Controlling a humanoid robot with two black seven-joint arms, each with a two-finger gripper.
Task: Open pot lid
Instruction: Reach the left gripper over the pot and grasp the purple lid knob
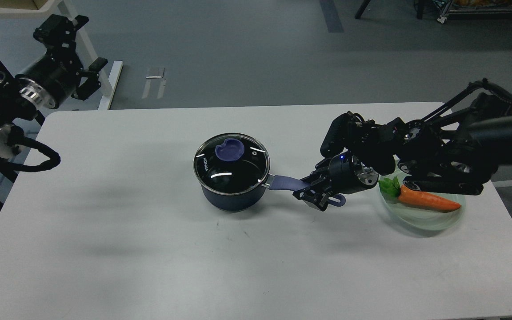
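A dark blue pot point(231, 195) stands in the middle of the white table point(149, 249). Its glass lid point(242, 171) with a blue knob point(230, 151) sits on it. The pot's blue handle point(282, 182) points right. My right gripper point(311, 190) is shut on the outer part of that handle, just above the table. My left gripper point(89, 42) is raised beyond the table's far left corner, far from the pot, with its fingers apart and nothing between them.
A clear glass plate point(420, 224) with a toy carrot point(427, 201) lies at the right, under my right forearm. A white shelf leg point(85, 49) stands on the floor behind the left gripper.
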